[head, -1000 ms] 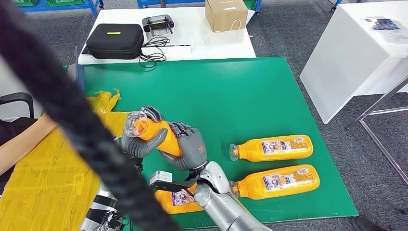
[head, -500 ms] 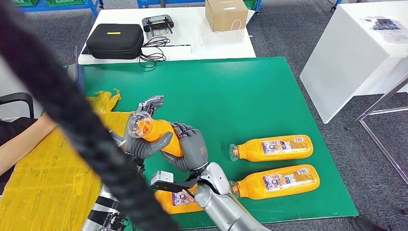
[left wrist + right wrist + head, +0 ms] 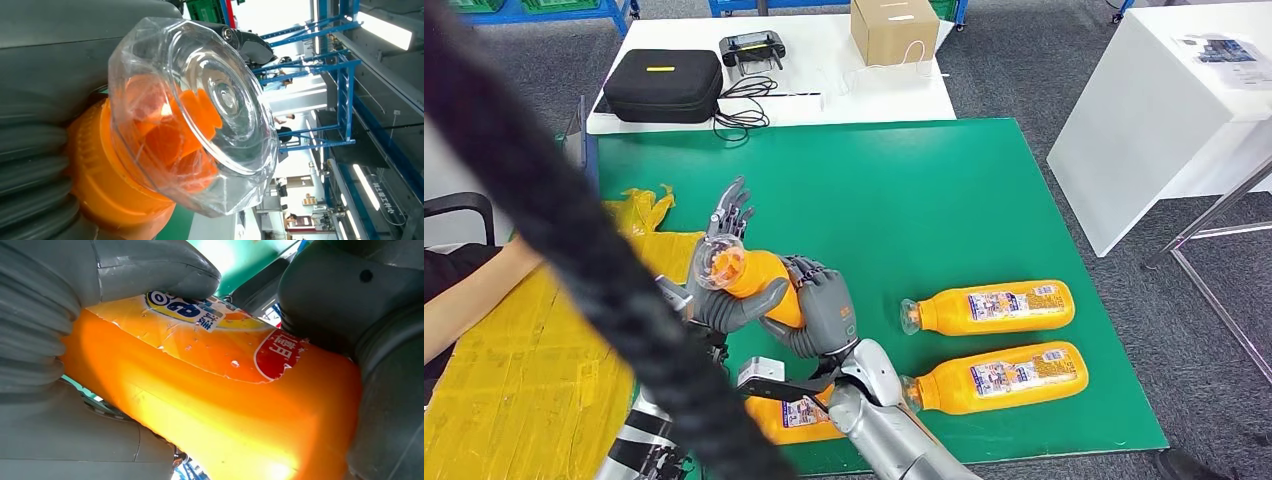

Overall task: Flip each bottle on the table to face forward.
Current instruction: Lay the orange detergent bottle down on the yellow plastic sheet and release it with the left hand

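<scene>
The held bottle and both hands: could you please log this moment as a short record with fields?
held bottle: orange bottle with a clear cap, lifted off the green mat, cap toward the robot's left
right hand: right hand grips the bottle's body
left hand: left hand under the neck, thumb against the bottle, fingers spread apart above the cap
lying bottles: two bottles on the mat, labels up; another partly hidden by the right arm

Robot lab or workshop, green-topped counter (image 3: 944, 190), white counter (image 3: 844, 85) with black case (image 3: 664, 85), controller (image 3: 754, 47), cables, cardboard box (image 3: 894, 28), blue racking (image 3: 340, 100), grey carpet
</scene>
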Tool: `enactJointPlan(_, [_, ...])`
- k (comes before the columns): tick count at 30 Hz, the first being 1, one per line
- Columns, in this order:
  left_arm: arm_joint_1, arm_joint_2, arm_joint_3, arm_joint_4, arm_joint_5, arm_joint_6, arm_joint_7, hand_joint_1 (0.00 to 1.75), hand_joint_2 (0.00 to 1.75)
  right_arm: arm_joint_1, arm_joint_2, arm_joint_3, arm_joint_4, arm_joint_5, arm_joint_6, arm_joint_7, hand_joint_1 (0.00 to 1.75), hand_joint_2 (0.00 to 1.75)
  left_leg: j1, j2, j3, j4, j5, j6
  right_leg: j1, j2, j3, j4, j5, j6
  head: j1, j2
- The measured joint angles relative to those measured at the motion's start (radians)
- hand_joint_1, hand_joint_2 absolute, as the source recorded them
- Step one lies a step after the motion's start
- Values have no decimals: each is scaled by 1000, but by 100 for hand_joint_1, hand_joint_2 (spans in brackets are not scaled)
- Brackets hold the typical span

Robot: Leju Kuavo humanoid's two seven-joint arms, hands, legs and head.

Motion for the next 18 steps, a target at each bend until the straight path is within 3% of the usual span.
enactJointPlan(2, [0,0,-1,0,-2,-1,0,172,175,0,0,0,0,0,0,0,175,175,0,0,0,0,0,0,0,0,0,0,0,0,0,0])
enactJointPlan(18, [2,0,-5,-8,-10,-6,-8,175,175,2,0,-1,-8,1,3,2,175,175,0,0,0,0,0,0,0,0,0,0,0,0,0,0])
